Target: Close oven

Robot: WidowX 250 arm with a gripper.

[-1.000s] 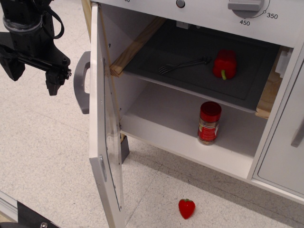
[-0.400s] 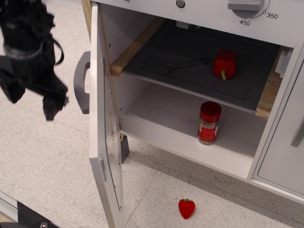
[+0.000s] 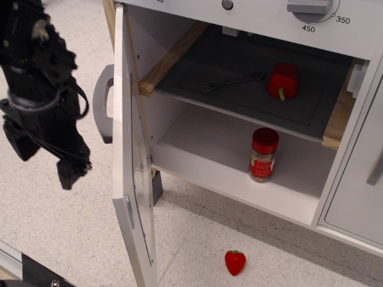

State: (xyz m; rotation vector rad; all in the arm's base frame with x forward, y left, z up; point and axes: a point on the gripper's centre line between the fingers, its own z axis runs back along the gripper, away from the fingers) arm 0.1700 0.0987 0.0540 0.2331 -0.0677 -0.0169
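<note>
The white toy oven [image 3: 239, 173] stands with its door [image 3: 133, 161] swung wide open to the left, seen nearly edge-on. The grey curved handle [image 3: 102, 110] sticks out on the door's outer side. The grey temperature dial [image 3: 311, 7] is at the top. My black gripper [image 3: 43, 160] hangs to the left of the door, lower than the handle's middle and apart from it. Its two fingers [image 3: 67, 173] are spread and hold nothing.
Inside the oven a dark tray [image 3: 251, 98] holds a fork [image 3: 230, 82] and a red pepper [image 3: 283, 81]. A red-capped spice jar [image 3: 263, 154] stands on the lower shelf. A toy strawberry [image 3: 234, 262] lies on the speckled floor. A plain cabinet door [image 3: 359, 203] is at the right.
My gripper has moved down along the outer side of the door, from level with the handle's top to below the handle. The door has not moved.
</note>
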